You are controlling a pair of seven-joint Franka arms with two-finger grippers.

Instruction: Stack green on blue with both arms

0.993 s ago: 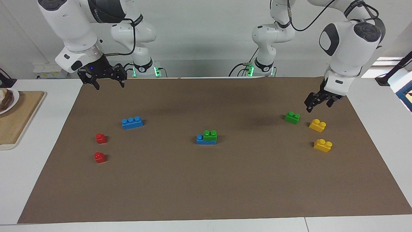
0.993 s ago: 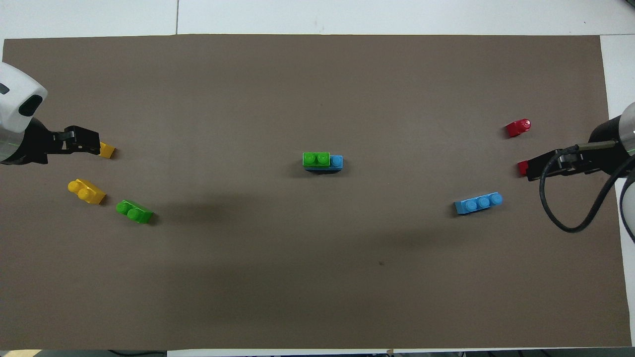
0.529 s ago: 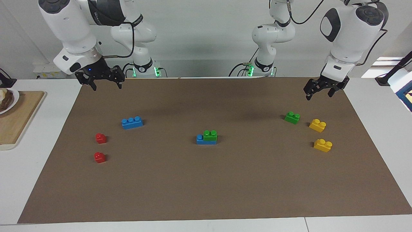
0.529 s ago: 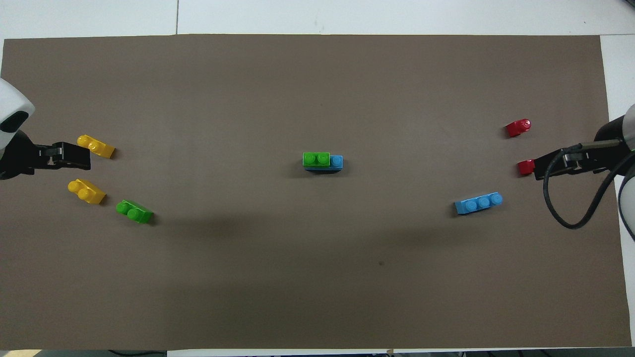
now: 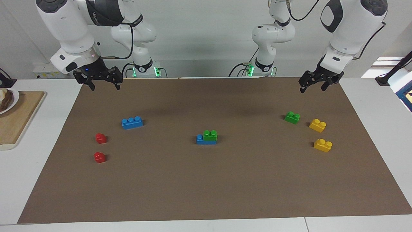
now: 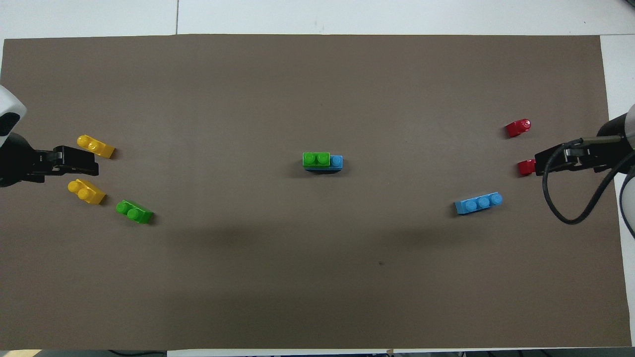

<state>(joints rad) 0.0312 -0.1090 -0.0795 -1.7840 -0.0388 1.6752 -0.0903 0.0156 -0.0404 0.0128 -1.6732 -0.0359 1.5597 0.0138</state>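
While a green brick sits on a blue brick mid-tabletop, left tool and right tool hang raised, apparently spread, empty.

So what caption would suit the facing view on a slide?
Green brick stacked on blue brick mid-mat; both open grippers, left and right, raised.

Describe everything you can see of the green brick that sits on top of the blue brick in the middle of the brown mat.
The stacked green brick is small, bright and glossy like plastic, with two round studs on top. It sits upright and level on a longer blue brick, covering two of its studs and leaving the one toward the right arm's end bare. The pair rests mid-mat. Nothing else touches it; neither claw is near.
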